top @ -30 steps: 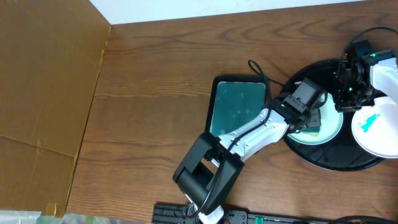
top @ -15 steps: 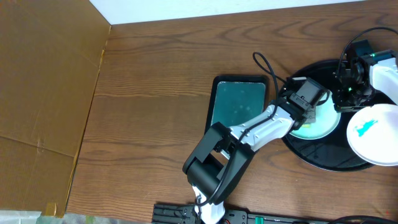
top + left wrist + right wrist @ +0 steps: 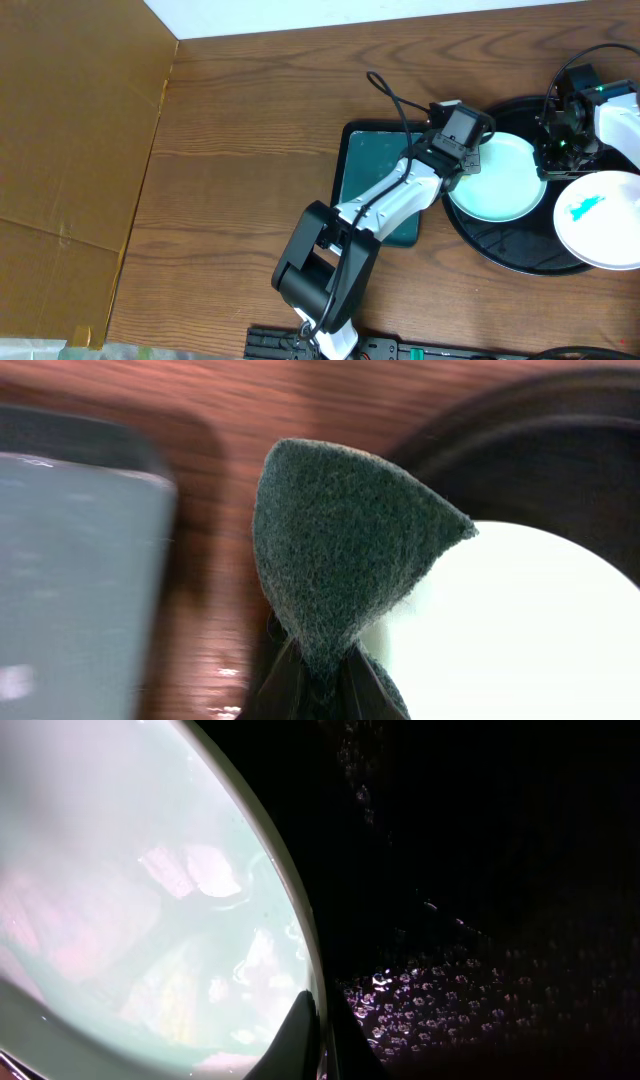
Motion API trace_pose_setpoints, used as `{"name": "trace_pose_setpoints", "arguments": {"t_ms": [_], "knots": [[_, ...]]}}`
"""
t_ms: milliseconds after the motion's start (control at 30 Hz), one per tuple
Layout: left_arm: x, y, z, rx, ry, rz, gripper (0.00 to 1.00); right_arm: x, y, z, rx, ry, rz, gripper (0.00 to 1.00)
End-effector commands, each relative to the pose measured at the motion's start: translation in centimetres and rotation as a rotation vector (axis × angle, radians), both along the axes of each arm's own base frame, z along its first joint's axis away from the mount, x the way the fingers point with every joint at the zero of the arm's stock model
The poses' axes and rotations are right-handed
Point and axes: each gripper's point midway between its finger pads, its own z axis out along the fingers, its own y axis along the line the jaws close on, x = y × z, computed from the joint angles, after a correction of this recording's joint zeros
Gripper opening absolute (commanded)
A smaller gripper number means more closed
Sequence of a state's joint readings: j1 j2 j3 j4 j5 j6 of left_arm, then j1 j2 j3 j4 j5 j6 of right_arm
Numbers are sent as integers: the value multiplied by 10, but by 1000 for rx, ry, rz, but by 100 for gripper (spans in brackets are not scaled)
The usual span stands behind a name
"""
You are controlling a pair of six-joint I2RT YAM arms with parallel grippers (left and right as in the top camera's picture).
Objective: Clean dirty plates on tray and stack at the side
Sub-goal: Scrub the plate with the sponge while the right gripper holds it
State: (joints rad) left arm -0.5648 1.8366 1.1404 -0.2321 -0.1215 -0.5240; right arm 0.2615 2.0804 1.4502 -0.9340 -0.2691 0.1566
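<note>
Over on the right side of the wooden table (image 3: 250, 120) sits the round black tray (image 3: 520, 258), with a rectangular teal tray (image 3: 372, 165) just beside it on the left. One white plate (image 3: 497, 180) lies flat in the black tray, its surface wet-looking and faintly turquoise. The right gripper (image 3: 320, 1040) is pinched tight on that plate's far right rim, one finger above and one below the edge. A second, smeared plate (image 3: 600, 225) with a turquoise streak in its middle rests at the tray's right side, overlapping the rim. The left gripper (image 3: 318, 675) reaches in from the lower middle of the table and is clamped on a dark green scouring pad (image 3: 340, 550), which folds up into a point. The pad hangs over the white plate's left edge and the tray's rim; I cannot tell whether it touches either. Brown cardboard (image 3: 70, 150) covers the table's left end.
</note>
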Motion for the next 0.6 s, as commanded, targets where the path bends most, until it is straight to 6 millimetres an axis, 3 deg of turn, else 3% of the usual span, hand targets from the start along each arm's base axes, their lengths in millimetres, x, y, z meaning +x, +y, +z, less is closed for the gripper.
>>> {"name": "trace_pose_setpoints", "arguments": {"t_ms": [0, 200, 333, 567], "knots": [[-20, -38, 2, -198, 94, -99, 7, 0, -4, 6, -28, -23, 11, 1], [-32, -61, 4, -272, 125, -114, 7, 0, -4, 6, -28, -24, 12, 1], [-33, -69, -8, -264, 132, -130, 7, 0, -4, 6, -28, -25, 12, 2], [-23, -43, -48, -124, 135, -47, 7, -1, -4, 6, -29, -21, 12, 2]]}}
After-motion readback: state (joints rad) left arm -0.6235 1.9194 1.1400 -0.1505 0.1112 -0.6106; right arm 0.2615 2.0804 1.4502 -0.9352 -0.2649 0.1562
